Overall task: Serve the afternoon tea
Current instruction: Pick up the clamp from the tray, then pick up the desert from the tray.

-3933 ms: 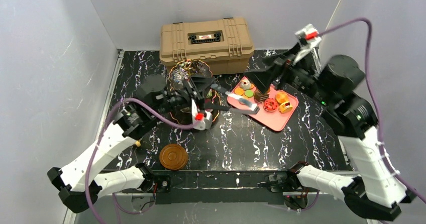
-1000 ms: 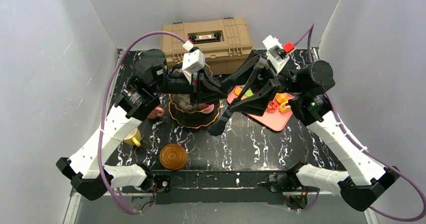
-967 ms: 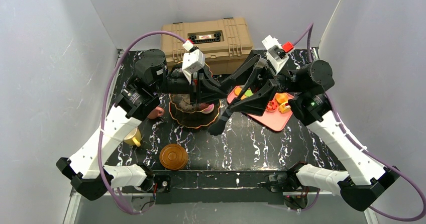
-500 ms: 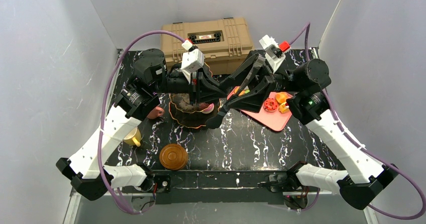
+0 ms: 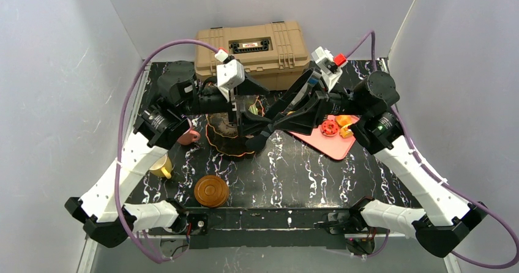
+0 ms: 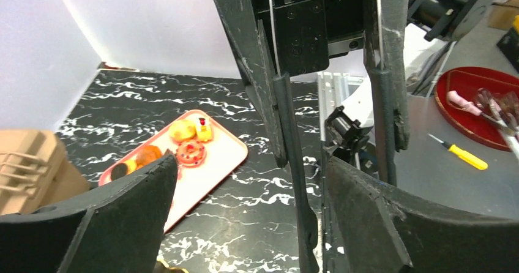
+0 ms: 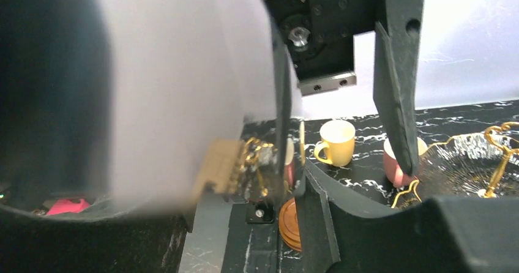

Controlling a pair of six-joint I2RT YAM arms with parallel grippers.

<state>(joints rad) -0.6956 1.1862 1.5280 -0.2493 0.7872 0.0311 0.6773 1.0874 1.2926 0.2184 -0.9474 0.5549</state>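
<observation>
Black marbled worktop (image 5: 294,169), white walls. Both arms crowd over the 3-tier stand (image 5: 221,139). The left end effector (image 6: 346,163) has its fingers apart and empty. The right end effector (image 7: 346,175) is also apart, with nothing visibly clamped. Pastries (image 5: 335,126) lie on the pink tray (image 5: 330,145) right of the stand, so the right arm looks nearer. The pink cup (image 5: 188,137) and yellow cup (image 5: 160,166) sit left of the stand.

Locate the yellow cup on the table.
In the top view, the yellow cup stands on the left side of the table, beside the left arm, just nearer the arm bases than the pink cup and left of the brown saucers.
</observation>
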